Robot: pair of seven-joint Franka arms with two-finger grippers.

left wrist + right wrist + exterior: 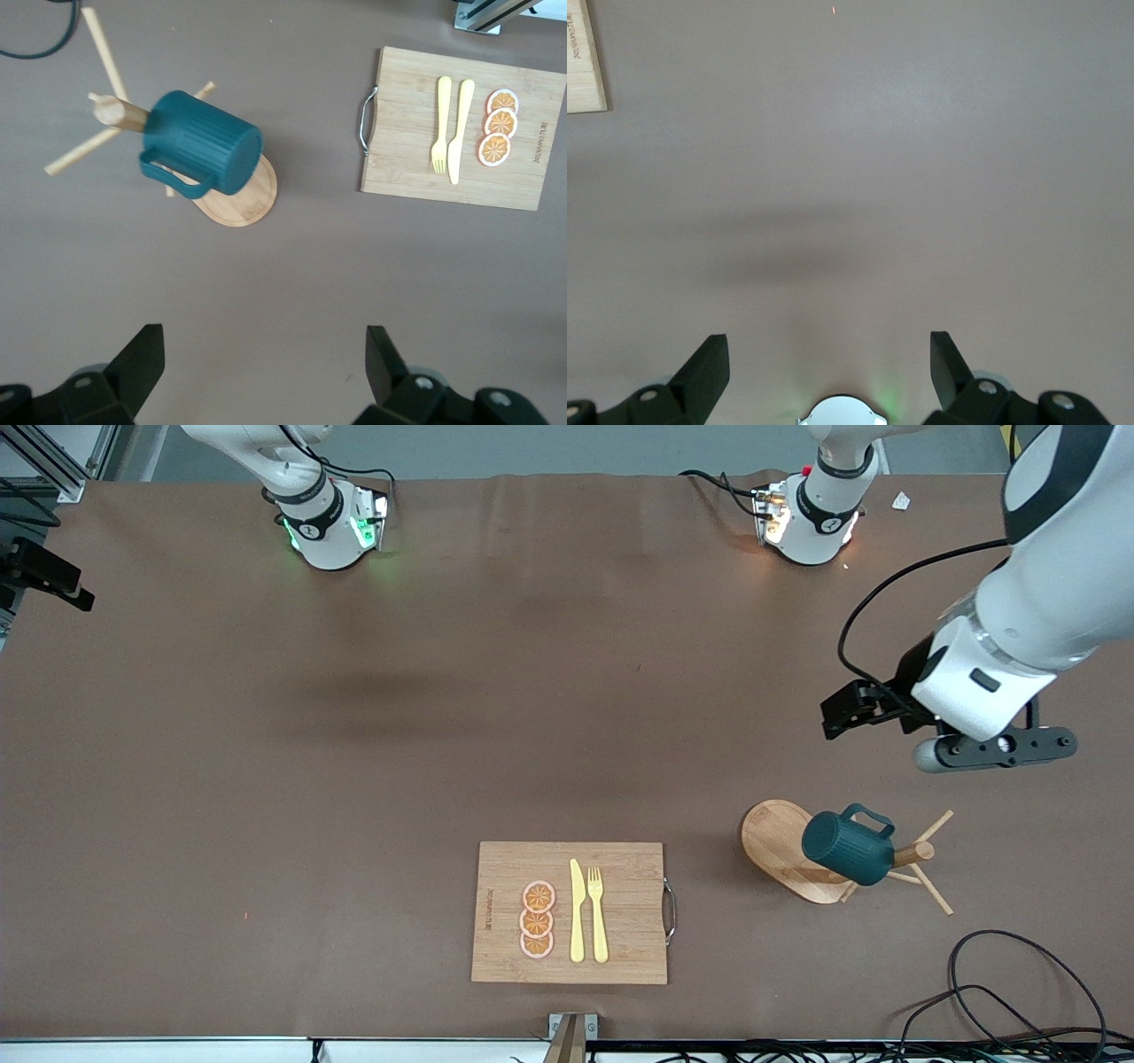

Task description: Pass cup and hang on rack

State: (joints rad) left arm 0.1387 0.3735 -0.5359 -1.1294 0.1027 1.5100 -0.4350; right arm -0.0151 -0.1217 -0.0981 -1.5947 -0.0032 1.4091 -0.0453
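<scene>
Near the left arm's end of the table, toward the front camera's edge, the cup [848, 849] hangs on the rack [784, 850], threaded on a peg, nothing gripping it. My left gripper [264, 372] hovers over bare table beside the rack, fingers wide apart, holding nothing. My right gripper [829, 370] waits up over the table by its own base, fingers also spread. Risk as I judge it: cup sits tilted on a thin peg, so a bump from my left arm could knock it off or tip the rack. Brown mat table [354, 779], cutting board [505, 948] with cutlery at the front edge, loose cables at the corner.
</scene>
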